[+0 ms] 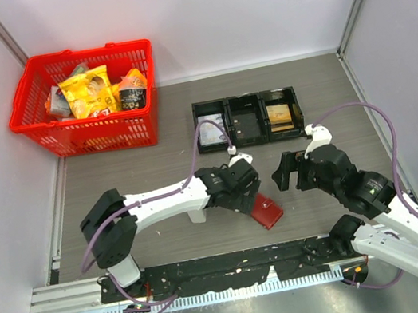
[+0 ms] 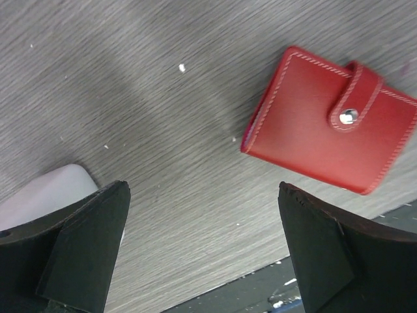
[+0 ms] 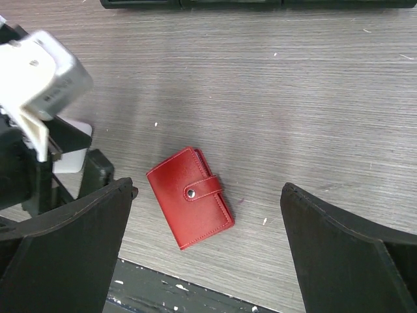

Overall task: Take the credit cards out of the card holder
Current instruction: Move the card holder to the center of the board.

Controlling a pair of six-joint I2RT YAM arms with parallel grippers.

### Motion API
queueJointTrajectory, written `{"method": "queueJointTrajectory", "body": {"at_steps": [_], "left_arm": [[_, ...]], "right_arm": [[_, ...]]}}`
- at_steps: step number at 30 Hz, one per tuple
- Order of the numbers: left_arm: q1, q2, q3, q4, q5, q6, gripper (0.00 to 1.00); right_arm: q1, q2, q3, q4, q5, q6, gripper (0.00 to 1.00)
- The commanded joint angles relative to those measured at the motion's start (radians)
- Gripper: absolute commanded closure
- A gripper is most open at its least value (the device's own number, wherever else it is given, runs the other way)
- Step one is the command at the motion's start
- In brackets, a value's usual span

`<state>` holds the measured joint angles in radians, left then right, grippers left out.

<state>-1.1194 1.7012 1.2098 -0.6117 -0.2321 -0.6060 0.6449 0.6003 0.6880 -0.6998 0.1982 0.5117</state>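
Left fingers and right fingers wide apart, stitched red card holder snapped shut, woodgrain table

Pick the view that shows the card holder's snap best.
Left wrist: the card holder is closest and largest there, closed, with its snap and stitching sharp. Right wrist shows it whole but smaller, snap visible. Top external shows only a small red patch, no snap detail.
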Motion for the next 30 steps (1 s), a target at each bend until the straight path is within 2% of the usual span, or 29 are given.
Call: {"method": "queueJointTrajectory", "body": {"at_steps": [1,10,25,30], "left_arm": [[-0.014,0.044,0.059,-0.078,-0.108,-0.006,0.00],[-0.049,0.118,0.085,-0.152,-0.095,-0.006,0.00],[-0.099,0.199,0.128,-0.289,-0.210,0.015,0.00],[-0.099,0.224,0.122,-0.283,-0.196,0.012,0.00]], "right_arm": [[-0.001,-0.011,0.007,0.020,0.043,0.017,0.00],[-0.002,0.001,0.010,0.025,0.053,0.014,0.00],[-0.001,0.009,0.007,0.034,0.053,0.017,0.00],[-0.002,-0.008,0.012,0.028,0.064,0.019,0.00]]}}
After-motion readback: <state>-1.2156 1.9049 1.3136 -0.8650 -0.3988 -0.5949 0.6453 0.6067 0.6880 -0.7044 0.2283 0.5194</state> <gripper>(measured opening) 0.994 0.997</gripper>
